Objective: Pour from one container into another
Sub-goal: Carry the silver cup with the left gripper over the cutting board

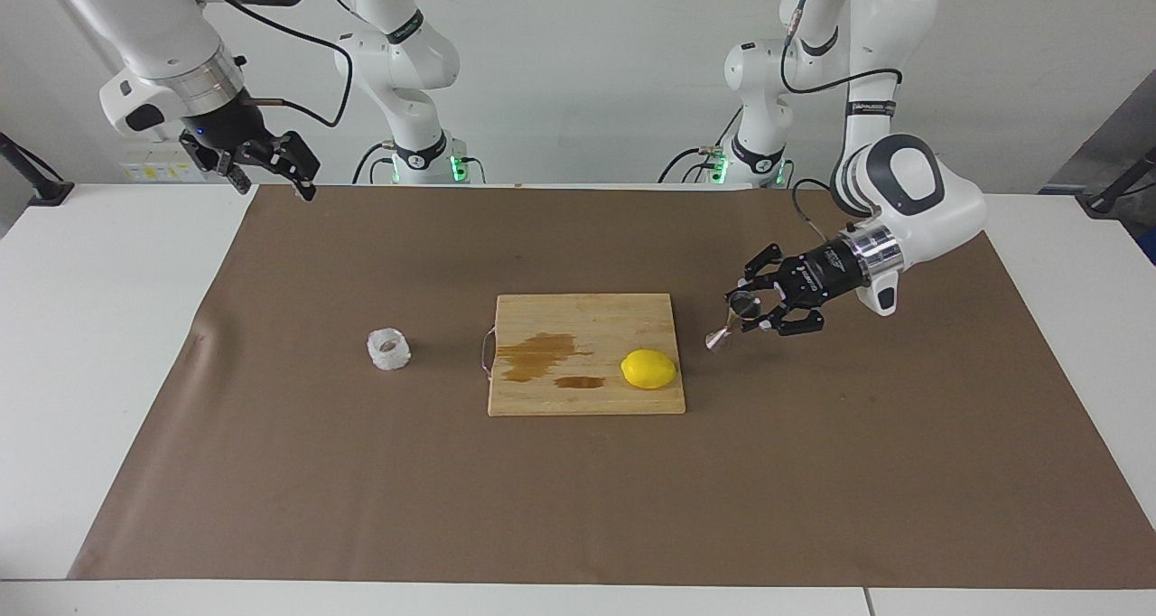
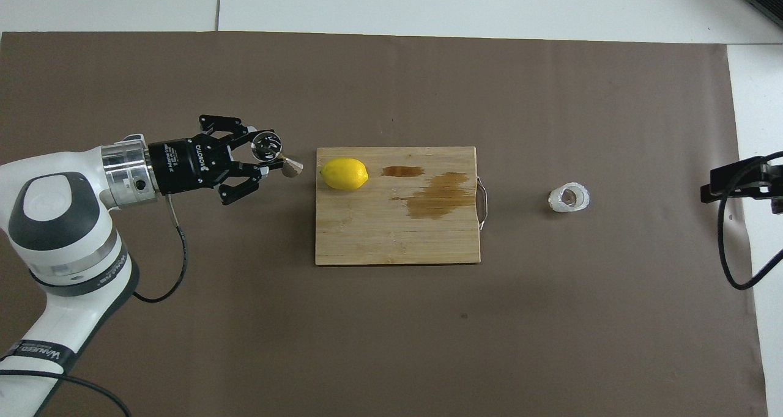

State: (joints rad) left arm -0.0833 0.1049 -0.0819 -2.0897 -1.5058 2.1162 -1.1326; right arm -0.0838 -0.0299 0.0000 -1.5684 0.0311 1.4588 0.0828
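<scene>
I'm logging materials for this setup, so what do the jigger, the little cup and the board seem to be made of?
The jigger, held in the left gripper, looks like polished steel: shiny, mirror-like cones. The cup seems thin translucent plastic, whitish and crinkled. The cutting board looks like pale bamboo or wood, with visible grain, wet brown stains and a metal handle.

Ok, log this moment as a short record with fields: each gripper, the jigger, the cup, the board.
left gripper: shut on the jigger, in the air over the brown paper beside the cutting board
right gripper: open, waiting raised over the paper's side edge
cup: on the paper, toward the right arm's end
cutting board: holds a lemon and brown wet stains
</scene>
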